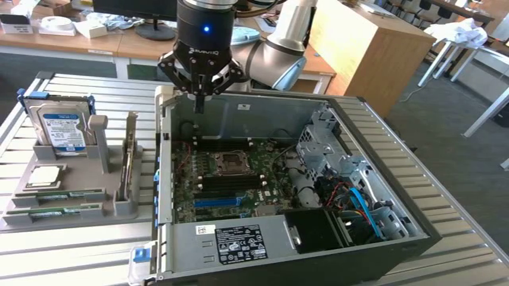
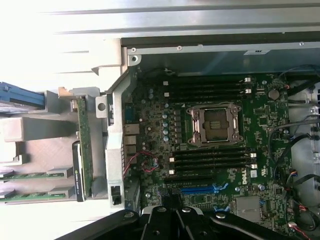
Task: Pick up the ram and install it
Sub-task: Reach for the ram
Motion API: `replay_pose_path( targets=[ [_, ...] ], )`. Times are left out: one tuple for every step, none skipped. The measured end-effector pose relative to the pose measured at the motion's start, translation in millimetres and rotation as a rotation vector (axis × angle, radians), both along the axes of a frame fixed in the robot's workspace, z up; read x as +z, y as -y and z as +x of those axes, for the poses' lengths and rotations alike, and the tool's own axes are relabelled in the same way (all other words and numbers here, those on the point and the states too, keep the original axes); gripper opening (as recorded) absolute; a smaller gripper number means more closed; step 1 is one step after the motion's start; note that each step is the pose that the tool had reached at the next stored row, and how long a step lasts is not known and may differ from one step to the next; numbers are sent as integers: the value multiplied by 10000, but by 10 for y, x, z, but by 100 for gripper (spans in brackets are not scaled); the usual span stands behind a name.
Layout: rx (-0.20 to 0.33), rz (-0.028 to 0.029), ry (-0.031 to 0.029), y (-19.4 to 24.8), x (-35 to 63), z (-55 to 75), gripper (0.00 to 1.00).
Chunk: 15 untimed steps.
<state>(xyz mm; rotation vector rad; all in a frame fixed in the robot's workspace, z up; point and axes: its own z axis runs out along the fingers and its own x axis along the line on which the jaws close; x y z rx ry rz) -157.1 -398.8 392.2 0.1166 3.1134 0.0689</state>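
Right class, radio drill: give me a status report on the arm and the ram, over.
Gripper shut, empty, above open case. Two ram sticks lying in grey tray, exterior view's left, untouched. Upright card stands between them and case.

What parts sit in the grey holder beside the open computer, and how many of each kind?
Hard drive: 1
Processor chip: 1
Ram sticks: 2
Upright card: 1
Total: 5
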Motion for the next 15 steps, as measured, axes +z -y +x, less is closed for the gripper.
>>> replay_pose_path(
  targets=[
    [0, 0, 0, 0, 0, -6, 10],
    [0, 0, 0, -1, 0, -10, 10],
    [0, -1, -1, -1, 0, -15, 10],
    [0, -1, -1, -1, 0, -20, 10],
    [0, -1, 0, -2, -1, -23, 10],
    [1, 0, 0, -2, -1, -28, 10],
    [0, 0, -1, -2, -1, -31, 10],
    [0, -1, -1, -2, -1, -34, 10],
    [1, -1, -1, -2, -1, -37, 10],
    [0, 0, -1, -2, -2, -40, 10],
    [0, 0, 0, -2, -2, -45, 10],
    [0, 0, -1, -3, -2, -49, 10],
    [0, -1, -1, -3, -2, -53, 10],
    [0, 0, -1, -2, -2, -59, 10],
    [0, 0, 0, -2, -3, -65, 10]
  ],
)
